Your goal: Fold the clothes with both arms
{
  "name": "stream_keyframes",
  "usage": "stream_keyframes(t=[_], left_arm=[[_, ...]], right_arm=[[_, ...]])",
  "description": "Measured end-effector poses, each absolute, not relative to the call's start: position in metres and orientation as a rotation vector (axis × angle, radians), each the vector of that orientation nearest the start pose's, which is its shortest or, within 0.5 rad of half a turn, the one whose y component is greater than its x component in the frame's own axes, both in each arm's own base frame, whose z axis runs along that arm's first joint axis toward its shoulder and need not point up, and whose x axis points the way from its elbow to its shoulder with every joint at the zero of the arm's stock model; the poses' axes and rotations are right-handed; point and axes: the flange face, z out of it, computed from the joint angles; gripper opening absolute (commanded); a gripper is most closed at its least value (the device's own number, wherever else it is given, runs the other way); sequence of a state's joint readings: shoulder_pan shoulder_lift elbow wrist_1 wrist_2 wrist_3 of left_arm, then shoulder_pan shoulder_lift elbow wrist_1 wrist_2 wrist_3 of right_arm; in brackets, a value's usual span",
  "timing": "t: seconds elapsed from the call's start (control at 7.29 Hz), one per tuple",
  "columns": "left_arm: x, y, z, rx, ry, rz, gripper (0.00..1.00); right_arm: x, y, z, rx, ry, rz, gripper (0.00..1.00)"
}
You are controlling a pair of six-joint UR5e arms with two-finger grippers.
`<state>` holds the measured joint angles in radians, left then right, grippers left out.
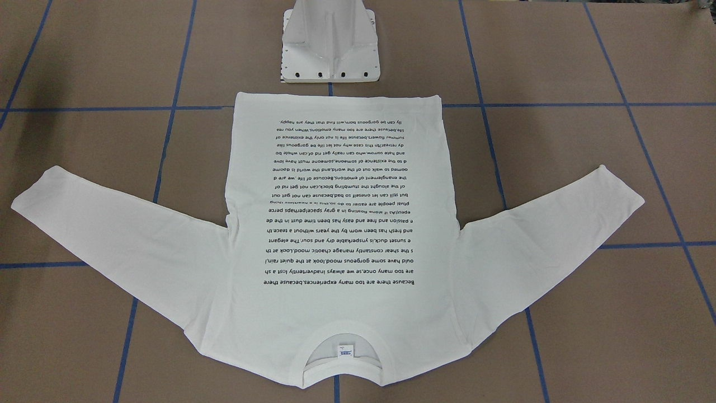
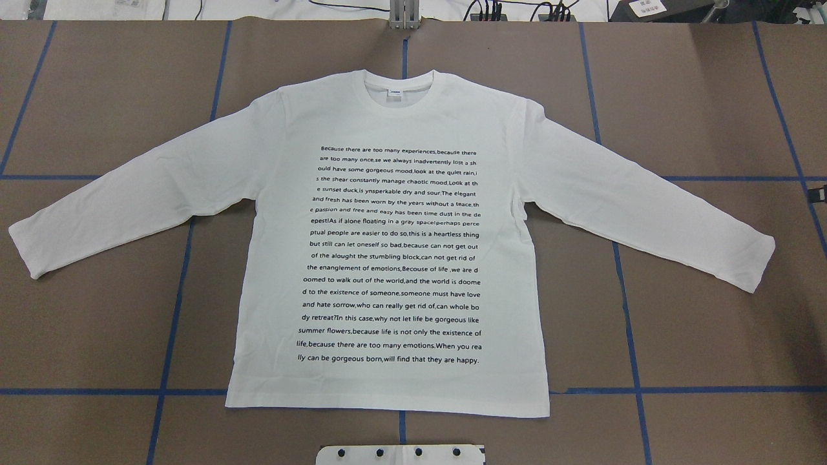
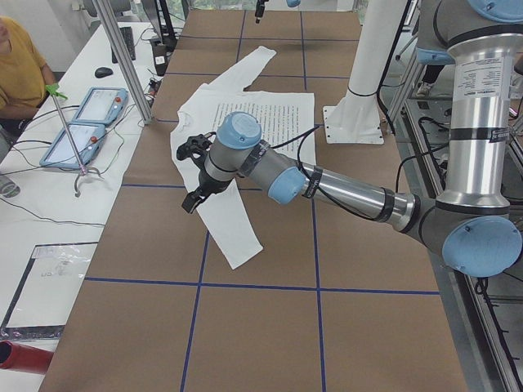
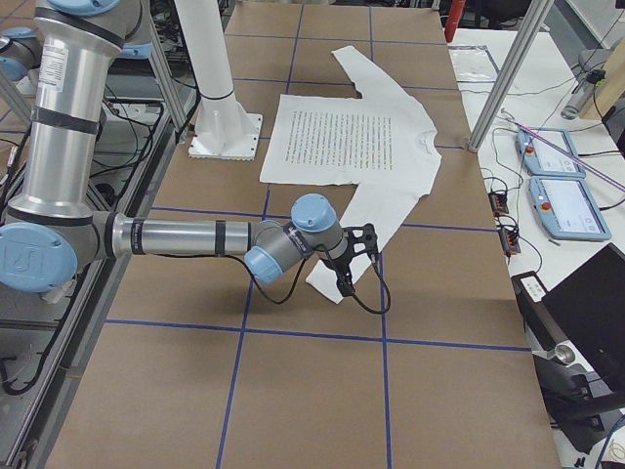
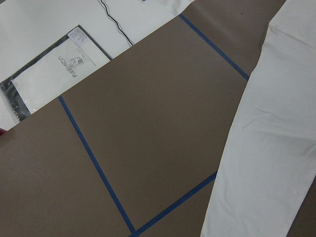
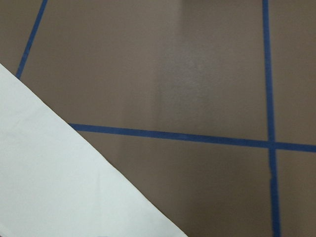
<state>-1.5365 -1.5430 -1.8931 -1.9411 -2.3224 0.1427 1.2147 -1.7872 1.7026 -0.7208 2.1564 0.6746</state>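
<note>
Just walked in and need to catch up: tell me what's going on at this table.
A two-armed robot is due to fold a white long-sleeved T-shirt, and no fold is made yet. The shirt lies flat, print up, sleeves spread, hem toward the white pedestal base. The left tool and the right tool each hang above the table near a sleeve, and neither grips the shirt. Both are wide open.

left arm: silver-grey tubes, light blue joint caps, black cable, printed label on upright tube | right arm: same build, black bands | left pincer, right pincer: black | pedestal, top centre: white, four dark holes
</note>
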Motion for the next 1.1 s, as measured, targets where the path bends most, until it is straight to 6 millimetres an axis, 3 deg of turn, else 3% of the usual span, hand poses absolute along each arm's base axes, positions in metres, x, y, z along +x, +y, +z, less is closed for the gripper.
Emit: stream_keyframes(t=[0.14,0.27,0.41,0.82,1.1], left_arm=[[-0.049,-0.489,0.469,0.677,0.691,0.413,1.00],[-0.049,-0.489,0.468,0.680,0.690,0.415,1.00],[-0.049,-0.489,0.467,0.682,0.690,0.416,1.00],[-0.048,-0.489,0.466,0.685,0.690,0.418,1.00],[-0.049,-0.489,0.466,0.686,0.689,0.418,1.00]], right_arm=[[-0.113,-0.425,0.620,0.387,-0.850,0.105,0.94],[-0.136,-0.419,0.640,0.393,-0.838,0.116,0.90],[-0.146,-0.415,0.654,0.389,-0.826,0.118,0.88],[-0.150,-0.407,0.681,0.372,-0.812,0.117,0.79],[-0.151,-0.403,0.694,0.366,-0.810,0.113,0.63]])
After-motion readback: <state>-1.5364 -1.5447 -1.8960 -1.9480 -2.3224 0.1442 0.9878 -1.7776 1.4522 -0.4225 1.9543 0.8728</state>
